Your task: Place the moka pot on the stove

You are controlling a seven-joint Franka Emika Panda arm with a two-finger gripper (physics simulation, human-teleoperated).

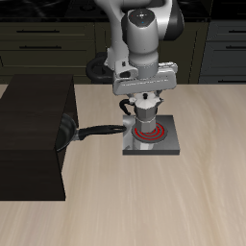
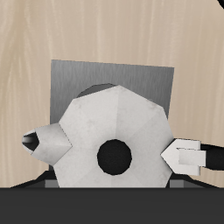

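The moka pot, silver-grey with a black handle, hangs upright directly over the red coil of the stove, its base at or just above the coil. My gripper is shut on the pot's top from above. In the wrist view the faceted pot lid with its black knob fills the middle and hides the coil. The grey stove plate and the wooden table show around it. My fingertips show at the bottom edge of that view.
A black frying pan lies beside the stove, its long handle pointing at the pot. A large dark box-shaped cabinet stands beside the pan. Bare wooden table lies toward the front edge.
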